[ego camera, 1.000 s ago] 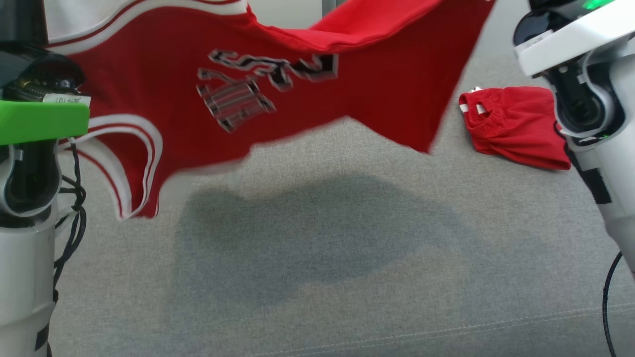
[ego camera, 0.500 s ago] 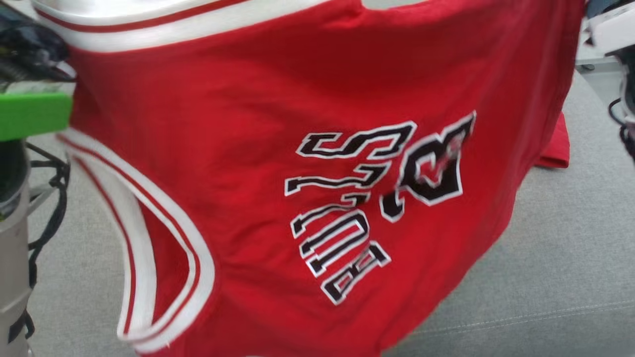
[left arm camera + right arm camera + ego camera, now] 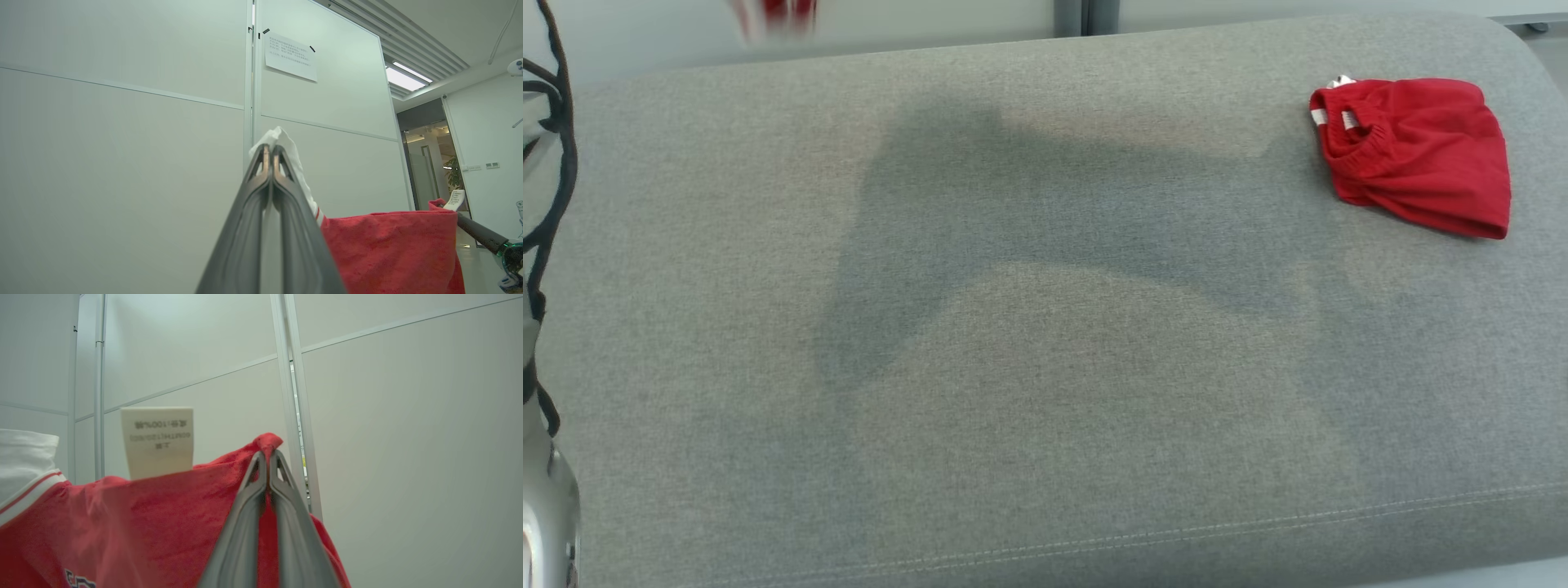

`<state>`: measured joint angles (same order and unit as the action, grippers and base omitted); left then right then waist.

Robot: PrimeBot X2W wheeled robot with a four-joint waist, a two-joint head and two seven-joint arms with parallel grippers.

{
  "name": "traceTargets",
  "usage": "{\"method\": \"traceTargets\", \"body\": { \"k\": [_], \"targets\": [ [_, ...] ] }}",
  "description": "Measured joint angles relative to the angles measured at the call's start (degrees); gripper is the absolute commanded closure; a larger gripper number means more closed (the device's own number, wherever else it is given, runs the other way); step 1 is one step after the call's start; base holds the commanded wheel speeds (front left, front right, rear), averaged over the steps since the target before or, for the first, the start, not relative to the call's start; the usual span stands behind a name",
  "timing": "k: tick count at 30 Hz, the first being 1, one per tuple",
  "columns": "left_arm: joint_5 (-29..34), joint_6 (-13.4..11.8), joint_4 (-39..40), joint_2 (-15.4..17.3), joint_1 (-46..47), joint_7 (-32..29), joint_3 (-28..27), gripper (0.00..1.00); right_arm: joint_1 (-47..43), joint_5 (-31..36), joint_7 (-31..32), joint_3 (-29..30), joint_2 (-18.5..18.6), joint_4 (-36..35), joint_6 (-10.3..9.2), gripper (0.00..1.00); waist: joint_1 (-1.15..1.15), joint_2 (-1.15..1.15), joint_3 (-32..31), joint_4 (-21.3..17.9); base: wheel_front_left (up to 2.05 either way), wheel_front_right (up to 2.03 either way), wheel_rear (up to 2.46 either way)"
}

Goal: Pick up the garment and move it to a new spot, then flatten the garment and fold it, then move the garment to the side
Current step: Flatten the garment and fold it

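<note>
We see the left end effector [image 3: 270, 153] shut tight on the white trim of the red jersey [image 3: 388, 253], and the right end effector [image 3: 267, 457] shut tight on a red edge of it. The jersey hangs between them, raised in front of a white wall [image 3: 122, 163]. On its white care tag [image 3: 157, 443], upside down in the right wrist view, we read "100%"; the rest is blurred. The taped paper notice [image 3: 291, 57] is too small to read. Red shorts [image 3: 1417, 155] lie at the far right of the sofa [image 3: 1045, 367].
</note>
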<state>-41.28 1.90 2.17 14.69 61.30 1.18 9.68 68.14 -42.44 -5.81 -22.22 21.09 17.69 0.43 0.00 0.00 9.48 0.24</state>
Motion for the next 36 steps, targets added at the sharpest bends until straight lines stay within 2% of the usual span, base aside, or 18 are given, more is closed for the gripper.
{"method": "traceTargets", "body": {
  "k": [3,5,11,14,19,27,36],
  "targets": [
    [-0.66,1.53,-0.36,-0.31,-0.49,0.25,1.34,1.00,-1.86,0.10,-0.11,-1.71,0.43,2.98,0.78,1.00,0.00,0.00,0.18,0.73,0.00,0.00,0.00],
    [-1.56,2.22,-0.71,-0.10,-4.32,-0.55,2.35,1.00,-5.77,-0.33,0.86,-3.99,-0.32,5.36,1.75,1.00,0.00,0.00,0.30,0.96,0.00,0.00,0.00],
    [-5.21,2.64,-3.68,-0.56,-24.73,-1.41,5.22,1.00,-20.12,-3.57,2.93,-8.92,-1.33,11.91,4.61,1.00,0.00,0.00,1.60,0.87,0.00,0.00,0.00],
    [-6.62,2.64,-6.03,-2.31,-34.21,-0.13,6.84,1.00,-26.57,-4.24,3.26,-10.36,-1.18,14.25,5.52,1.00,0.00,0.00,2.38,0.96,0.00,0.00,0.00],
    [-7.55,2.70,-9.23,-4.78,-43.94,4.53,7.23,1.00,-33.75,-6.21,1.31,-11.68,-1.81,15.97,6.10,1.00,0.00,0.00,3.12,1.74,0.00,0.00,0.00],
    [-7.79,3.72,-8.55,-5.39,-48.08,11.59,5.43,1.00,-36.89,-5.78,-6.17,-11.60,-1.72,14.48,6.14,1.00,0.00,0.00,2.02,1.94,0.00,0.00,0.00],
    [-7.75,3.93,-7.84,-5.78,-59.32,12.06,5.57,1.00,-46.29,-4.44,-8.37,-10.79,-0.19,12.29,6.58,1.00,0.00,0.00,-0.24,2.53,0.00,0.00,0.00]
  ]
}}
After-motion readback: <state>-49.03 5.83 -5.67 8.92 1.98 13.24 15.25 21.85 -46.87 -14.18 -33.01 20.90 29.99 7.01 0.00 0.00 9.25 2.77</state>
